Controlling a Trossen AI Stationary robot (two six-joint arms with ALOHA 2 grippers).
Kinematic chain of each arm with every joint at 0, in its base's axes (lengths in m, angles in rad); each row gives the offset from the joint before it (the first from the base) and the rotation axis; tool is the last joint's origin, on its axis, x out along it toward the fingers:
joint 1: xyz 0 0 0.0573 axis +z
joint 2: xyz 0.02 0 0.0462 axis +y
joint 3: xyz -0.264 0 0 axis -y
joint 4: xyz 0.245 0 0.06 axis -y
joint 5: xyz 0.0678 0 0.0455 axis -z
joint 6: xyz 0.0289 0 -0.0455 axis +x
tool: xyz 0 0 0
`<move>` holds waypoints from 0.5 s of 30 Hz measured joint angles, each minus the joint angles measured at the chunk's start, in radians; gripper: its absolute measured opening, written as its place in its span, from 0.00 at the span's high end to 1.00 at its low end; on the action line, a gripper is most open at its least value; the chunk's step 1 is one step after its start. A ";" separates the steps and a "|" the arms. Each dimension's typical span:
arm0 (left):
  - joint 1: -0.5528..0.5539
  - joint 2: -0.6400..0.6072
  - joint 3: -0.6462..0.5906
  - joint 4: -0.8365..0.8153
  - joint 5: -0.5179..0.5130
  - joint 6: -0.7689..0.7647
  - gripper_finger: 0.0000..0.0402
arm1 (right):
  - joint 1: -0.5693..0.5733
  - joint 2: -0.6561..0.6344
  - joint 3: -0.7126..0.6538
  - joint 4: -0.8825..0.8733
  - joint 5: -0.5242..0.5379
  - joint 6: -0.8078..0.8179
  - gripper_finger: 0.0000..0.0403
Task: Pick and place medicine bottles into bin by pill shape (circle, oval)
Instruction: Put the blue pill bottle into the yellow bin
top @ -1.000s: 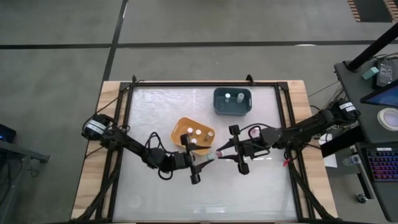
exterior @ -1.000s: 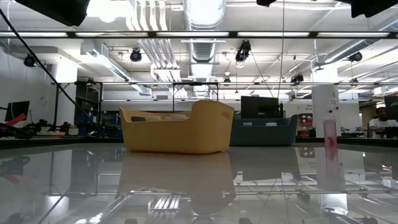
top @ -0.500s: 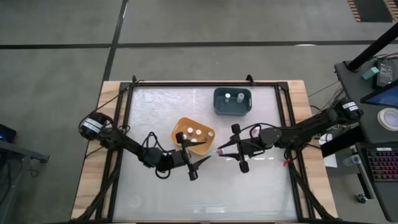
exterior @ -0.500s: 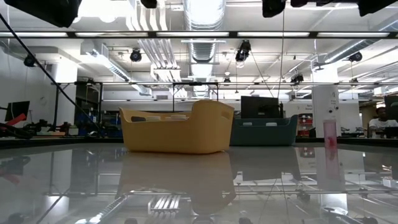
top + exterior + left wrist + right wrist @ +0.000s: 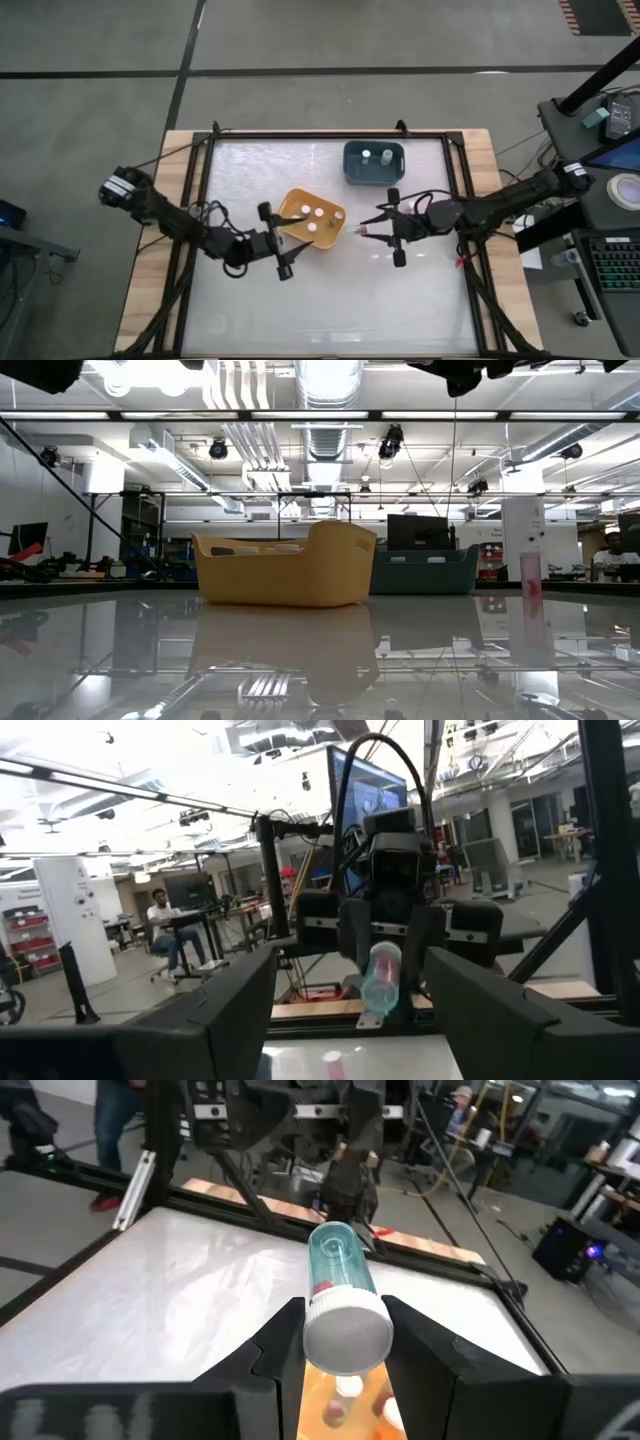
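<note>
Teal-tinted medicine bottle lies sideways, pinched by right gripper just beside orange tub, presumably to read pill shape. Left gripper waits spread near that tub. Blue tub stands apart.

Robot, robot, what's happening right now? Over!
Right gripper shut on clear teal white-capped bottle, beside orange-yellow tub. Left gripper open, empty. Nothing blocking.

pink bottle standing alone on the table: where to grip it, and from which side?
Grip the pink bottle on its straight cylindrical body, below the top, coming down from above: it stands upright with nothing touching it. The right gripper is shut on the clear bottle.
</note>
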 joint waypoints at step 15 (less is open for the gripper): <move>0.000 -0.189 -0.100 -0.013 -0.022 0.110 0.40 | -0.072 0.066 0.306 -0.465 0.030 0.104 0.73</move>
